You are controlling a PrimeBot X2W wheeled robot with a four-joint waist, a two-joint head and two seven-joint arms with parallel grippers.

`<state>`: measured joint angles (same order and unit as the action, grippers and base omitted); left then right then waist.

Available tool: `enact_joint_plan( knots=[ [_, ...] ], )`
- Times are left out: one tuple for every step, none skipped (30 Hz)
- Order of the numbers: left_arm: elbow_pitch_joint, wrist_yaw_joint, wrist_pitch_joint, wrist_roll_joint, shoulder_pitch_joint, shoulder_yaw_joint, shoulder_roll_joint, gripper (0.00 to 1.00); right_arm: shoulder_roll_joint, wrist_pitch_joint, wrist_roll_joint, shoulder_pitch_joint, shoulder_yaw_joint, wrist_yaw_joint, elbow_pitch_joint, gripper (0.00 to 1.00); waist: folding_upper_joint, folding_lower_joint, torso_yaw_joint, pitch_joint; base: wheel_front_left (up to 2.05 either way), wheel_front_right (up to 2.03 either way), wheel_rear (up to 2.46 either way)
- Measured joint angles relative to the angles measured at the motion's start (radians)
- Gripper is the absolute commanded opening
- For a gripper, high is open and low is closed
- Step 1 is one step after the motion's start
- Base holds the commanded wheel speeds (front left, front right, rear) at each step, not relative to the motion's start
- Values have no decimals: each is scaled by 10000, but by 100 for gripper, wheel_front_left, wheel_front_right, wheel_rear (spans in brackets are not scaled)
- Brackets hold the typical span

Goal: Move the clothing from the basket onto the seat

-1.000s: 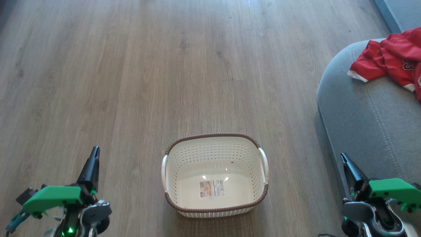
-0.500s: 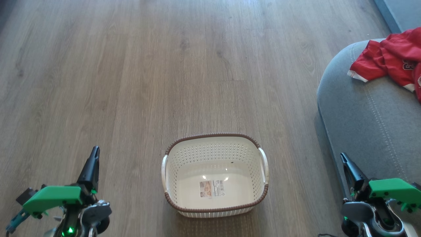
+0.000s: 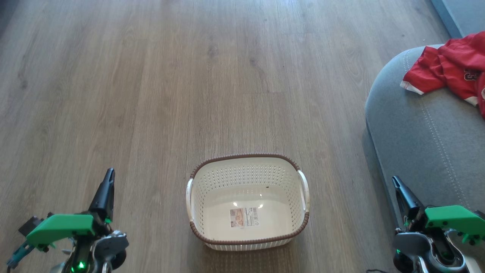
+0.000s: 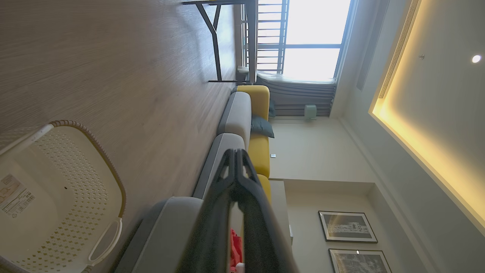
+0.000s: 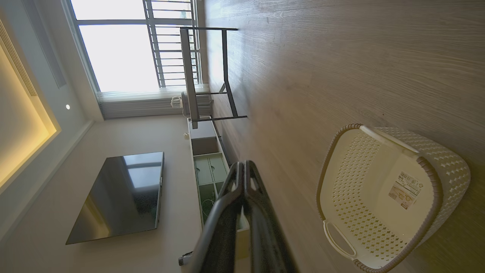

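Note:
The cream basket stands on the wood floor in the head view with only a label on its bottom; it also appears as the basket in the left wrist view and the basket in the right wrist view. Red clothing lies crumpled on the grey seat at the right; a sliver of the clothing peeks between my left fingers. My left gripper is shut and empty, left of the basket. My right gripper is shut and empty, at the seat's front edge.
Wood floor stretches ahead of the basket. A long grey and yellow sofa runs along the wall, with a dark-legged table near the window. A television and a low cabinet stand opposite.

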<state>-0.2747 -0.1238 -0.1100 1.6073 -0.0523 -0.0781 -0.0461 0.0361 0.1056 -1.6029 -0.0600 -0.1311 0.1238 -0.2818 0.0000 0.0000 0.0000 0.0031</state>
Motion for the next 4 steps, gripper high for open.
enact_joint_plan(
  knots=[
    [0,0,0,0,0,0,0,0,0,0,0,0,0,0,0,0,0,0,0,0,0,0,0],
    [0,-2,0,0,0,0,0,0,0,0,0,0,0,0,0,0,0,0,0,0,0,0,0],
    [0,-2,0,0,0,0,0,0,0,0,0,0,0,0,0,0,0,0,0,0,0,0,0],
    [0,-2,0,0,0,0,0,0,0,0,0,0,0,-2,0,0,0,0,0,0,0,0,0]
  ],
)
